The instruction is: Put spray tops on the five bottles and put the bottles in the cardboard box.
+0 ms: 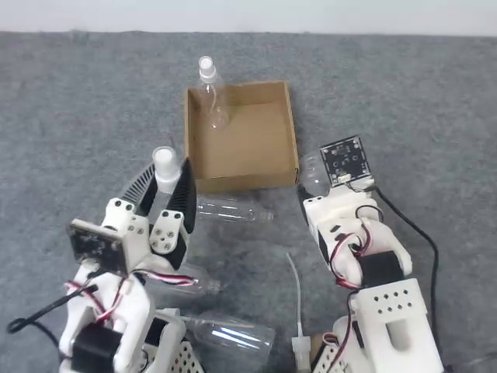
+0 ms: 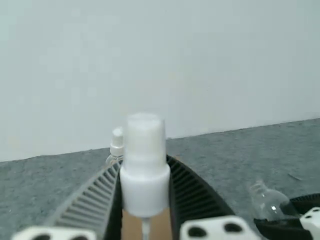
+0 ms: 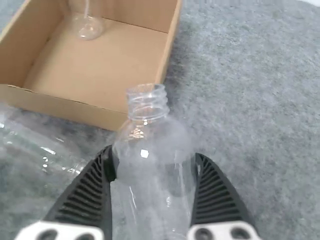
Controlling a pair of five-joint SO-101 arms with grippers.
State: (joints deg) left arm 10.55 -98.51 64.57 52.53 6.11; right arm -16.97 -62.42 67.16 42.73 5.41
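My left gripper (image 1: 168, 166) is shut on a white spray top (image 1: 165, 162), held upright just left of the cardboard box (image 1: 281, 140). The left wrist view has the spray top (image 2: 144, 165) between the black fingers (image 2: 192, 192). My right gripper (image 3: 153, 156) is shut on a clear open-necked bottle (image 3: 150, 145) beside the box's near right corner (image 3: 115, 117); from above that bottle (image 1: 313, 172) pokes out past the wrist board. One capped bottle (image 1: 211, 92) leans in the box's far left corner.
A clear bottle (image 1: 231, 210) lies on the grey mat in front of the box. Two more bottles lie near the left arm's base (image 1: 196, 280) (image 1: 231, 334). A loose spray top with its tube (image 1: 298, 315) lies between the arm bases.
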